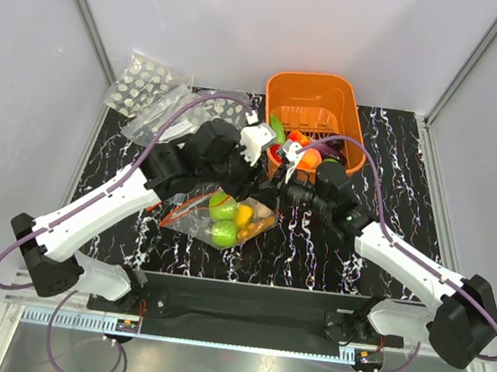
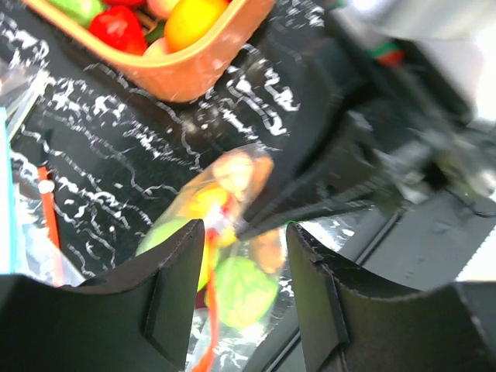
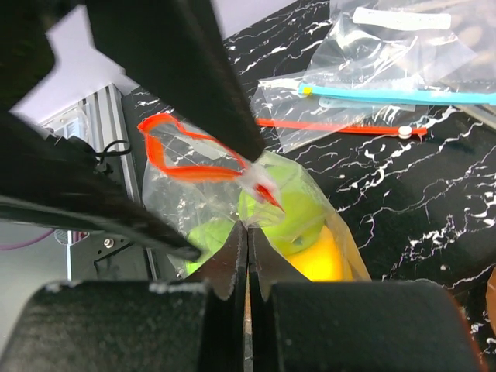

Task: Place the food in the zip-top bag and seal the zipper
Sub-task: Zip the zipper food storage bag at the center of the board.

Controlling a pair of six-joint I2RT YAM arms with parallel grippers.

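**Bag mouth being held for the seal**

The clear soft zip-top bag [image 1: 201, 219] is being held up over the desk [image 1: 396, 168], already holding glossy green, yellow and orange toy food [image 1: 223, 231]. The right jaws are clenching its mouth edge, probably to steady it. The left jaws are standing released, straddling the gaping thin red-orange zipper [image 3: 186, 172]. The orange plastic basket [image 1: 320, 81] is crowding the far side, and the nearer desk is looking freer.

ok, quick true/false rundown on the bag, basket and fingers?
1. The bag holds green apples. True.
2. The zipper is sealed. False: the mouth gapes open.
3. The basket is empty. False: food is in it.
4. The right fingers are shut. True.
5. The left fingers are shut. False: they stand apart.
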